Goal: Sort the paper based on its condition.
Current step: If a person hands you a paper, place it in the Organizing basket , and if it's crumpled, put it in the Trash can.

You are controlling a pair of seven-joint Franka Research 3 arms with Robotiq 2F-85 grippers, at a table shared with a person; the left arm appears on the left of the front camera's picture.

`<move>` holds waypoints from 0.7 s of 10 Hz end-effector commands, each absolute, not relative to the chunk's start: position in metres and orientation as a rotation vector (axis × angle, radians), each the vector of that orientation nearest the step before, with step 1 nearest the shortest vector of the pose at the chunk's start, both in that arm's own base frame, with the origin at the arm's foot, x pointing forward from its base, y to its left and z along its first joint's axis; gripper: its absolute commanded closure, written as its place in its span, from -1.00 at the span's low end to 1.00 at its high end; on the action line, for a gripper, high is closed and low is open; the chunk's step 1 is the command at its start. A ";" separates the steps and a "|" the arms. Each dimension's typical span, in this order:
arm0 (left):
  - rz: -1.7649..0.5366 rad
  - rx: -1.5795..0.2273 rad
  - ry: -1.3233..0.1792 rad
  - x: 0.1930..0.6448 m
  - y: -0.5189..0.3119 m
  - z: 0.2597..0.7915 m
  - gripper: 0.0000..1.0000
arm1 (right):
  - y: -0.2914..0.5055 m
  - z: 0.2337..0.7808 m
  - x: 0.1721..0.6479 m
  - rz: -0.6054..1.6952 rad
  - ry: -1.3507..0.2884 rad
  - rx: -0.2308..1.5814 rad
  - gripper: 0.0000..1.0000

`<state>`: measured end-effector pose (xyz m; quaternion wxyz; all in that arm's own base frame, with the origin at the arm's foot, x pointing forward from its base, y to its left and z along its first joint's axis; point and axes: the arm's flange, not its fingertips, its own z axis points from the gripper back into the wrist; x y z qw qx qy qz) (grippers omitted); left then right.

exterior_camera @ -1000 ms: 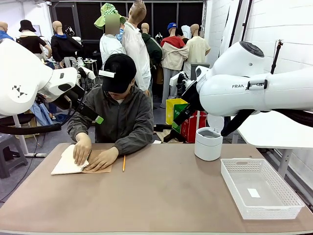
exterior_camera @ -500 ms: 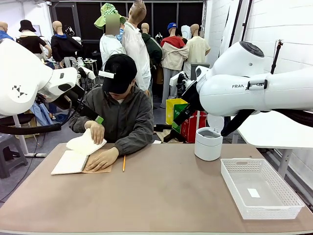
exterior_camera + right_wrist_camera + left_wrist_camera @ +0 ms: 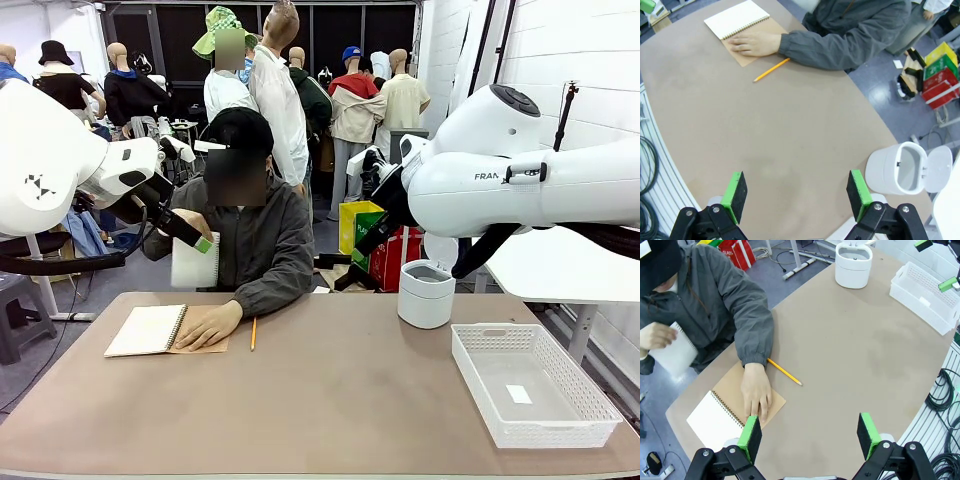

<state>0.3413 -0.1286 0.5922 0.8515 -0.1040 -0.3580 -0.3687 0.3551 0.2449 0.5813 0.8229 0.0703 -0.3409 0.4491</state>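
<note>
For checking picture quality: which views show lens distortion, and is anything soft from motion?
Left wrist view: table edge bows, wide-angle distortion; hand holding the paper looks slightly soft. Right wrist view: same bowing, sharp. Front view: even light, no glare.

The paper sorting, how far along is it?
Nothing looks sorted: the white basket holds just a tiny slip. In hand: the person's hand holds up one loose sheet, apart from the spiral notebook. Left: all the sorting; both robot jaws stand open and empty above the table.
</note>
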 end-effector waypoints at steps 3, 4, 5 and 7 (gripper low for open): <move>-0.775 -0.224 -0.750 0.342 -0.127 0.594 -1.00 | 0.245 0.582 0.355 0.952 -0.721 0.138 -1.00; -0.775 -0.224 -0.750 0.342 -0.127 0.594 -1.00 | 0.245 0.582 0.355 0.952 -0.721 0.138 -1.00; -0.775 -0.224 -0.750 0.342 -0.127 0.594 -1.00 | 0.245 0.582 0.355 0.952 -0.721 0.138 -1.00; -0.775 -0.224 -0.750 0.342 -0.127 0.594 -1.00 | 0.245 0.582 0.355 0.952 -0.721 0.138 -1.00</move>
